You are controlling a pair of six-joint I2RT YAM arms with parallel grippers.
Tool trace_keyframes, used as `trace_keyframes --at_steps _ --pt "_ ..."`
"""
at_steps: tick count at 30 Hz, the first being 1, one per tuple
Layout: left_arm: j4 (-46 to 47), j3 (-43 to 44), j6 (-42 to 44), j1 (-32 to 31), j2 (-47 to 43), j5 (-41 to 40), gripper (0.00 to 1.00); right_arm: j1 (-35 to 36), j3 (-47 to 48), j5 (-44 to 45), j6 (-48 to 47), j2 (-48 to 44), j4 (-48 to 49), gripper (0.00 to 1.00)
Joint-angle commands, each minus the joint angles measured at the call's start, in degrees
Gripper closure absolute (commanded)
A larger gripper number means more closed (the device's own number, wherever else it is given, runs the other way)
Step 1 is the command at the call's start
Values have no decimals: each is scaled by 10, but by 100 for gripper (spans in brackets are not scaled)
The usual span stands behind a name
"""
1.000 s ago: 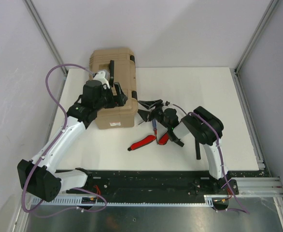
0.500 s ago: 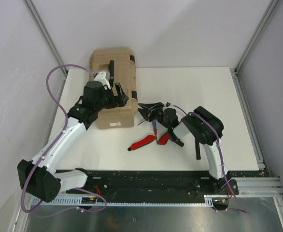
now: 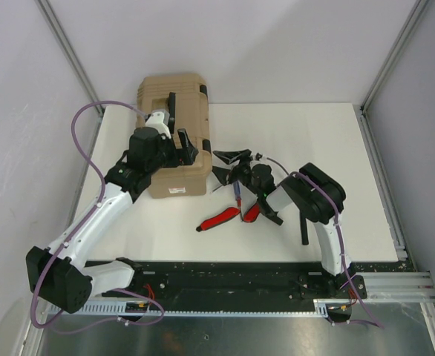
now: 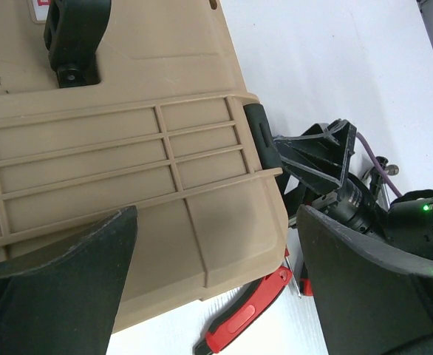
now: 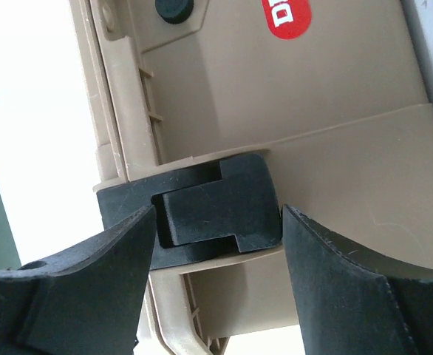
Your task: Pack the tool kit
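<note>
Pale grey walls box in the white table (image 3: 314, 148) you are working on. The tan toolbox (image 3: 158, 93) sits at its far left corner, lid down, with its far end close up to the back wall.

The change is small and all at your right gripper (image 3: 219, 163). Half a second ago its fingers looked drawn closer together beside the box's right wall; now they stand spread again, much as they did a second ago. The right wrist view shows the black latch (image 5: 202, 222) bracketed closely by the two parted fingers, and whether either one touches it is unclear. I read that as a squeeze on the latch that let go or never took. The lid looks shut, so packing cannot start yet. The red-handled tool (image 3: 219, 218) and a slim blue-and-red tool (image 3: 237, 194) lie on the table beside your right wrist, outside the box.

Your right arm is folded low, its forearm reaching left across the middle of the table, with the gripper level with the box's side. Your left arm has barely moved. It arches up from its base and hangs the left gripper (image 4: 216, 222) over the near end of the lid, jaws wide apart and gripping nothing.
</note>
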Motion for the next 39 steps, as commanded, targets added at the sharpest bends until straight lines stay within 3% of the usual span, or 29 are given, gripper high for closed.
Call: trace_keyframes --at_steps 1,9,21,33,39 --pt "-97 -33 -7 -11 27 10 5 21 30 22 16 -17 186 27" --pt "-96 -43 -21 -20 32 23 5 58 78 55 27 -5 187 36" --pt "-97 -67 -9 -42 45 20 6 50 82 49 -24 -35 188 65" --pt "-97 -134 -15 -57 56 40 16 36 87 34 -69 -56 187 90" --pt "-97 -149 -19 -60 54 36 17 29 87 21 -88 -58 186 98"
